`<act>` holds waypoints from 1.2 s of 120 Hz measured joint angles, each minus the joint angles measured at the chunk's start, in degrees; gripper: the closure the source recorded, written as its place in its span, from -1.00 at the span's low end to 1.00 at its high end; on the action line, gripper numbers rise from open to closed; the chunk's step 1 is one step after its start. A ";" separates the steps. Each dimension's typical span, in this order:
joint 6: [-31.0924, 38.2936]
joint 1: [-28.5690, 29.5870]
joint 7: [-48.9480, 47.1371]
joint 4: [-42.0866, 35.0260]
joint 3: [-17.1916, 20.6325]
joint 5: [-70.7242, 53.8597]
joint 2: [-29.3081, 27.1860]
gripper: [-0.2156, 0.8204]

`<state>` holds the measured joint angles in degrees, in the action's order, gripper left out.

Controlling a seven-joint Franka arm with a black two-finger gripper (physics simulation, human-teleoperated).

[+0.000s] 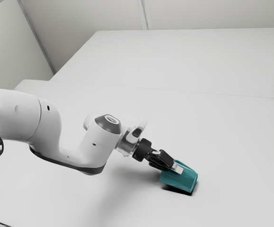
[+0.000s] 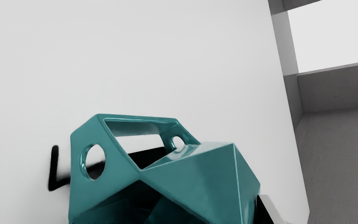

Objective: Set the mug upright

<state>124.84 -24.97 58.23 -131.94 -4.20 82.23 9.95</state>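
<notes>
Mug (image 1: 180, 180) tipped over, its dark hollow toward the black gripper (image 1: 175, 169), on or just above the white table (image 1: 241, 142); whether the gripper is clenched on it or released cannot be told. Righting calls for a secure hold, a slow turn bringing the mouth upward, and the base flat before release

Wht arm (image 1: 75, 146), blk gripper (image 1: 173, 167) at teal mug (image 1: 180, 181).
Arm in from L edge; mug tilted, lower R of frame, dk shadow (image 1: 177, 191) under; wht table (image 1: 236, 146), pale wall (image 1: 212, 14) up top.
</notes>
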 joint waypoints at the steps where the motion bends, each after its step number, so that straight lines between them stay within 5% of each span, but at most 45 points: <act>1: -0.01 0.00 0.01 0.00 0.00 0.00 -0.01 0.63; 28: -0.26 -0.11 0.32 0.19 0.04 -0.01 -1.45 0.84; 60: 0.14 -0.05 -0.02 0.24 0.02 -3.60 -9.35 0.92; 101: 1.46 5.90 -9.68 2.17 -0.01 -41.81 -19.99 0.93; 144: -1.34 15.06 -23.69 2.33 2.45 -74.17 -23.20 0.93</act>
<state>123.50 -9.91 34.54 -129.62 -1.75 8.06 -13.25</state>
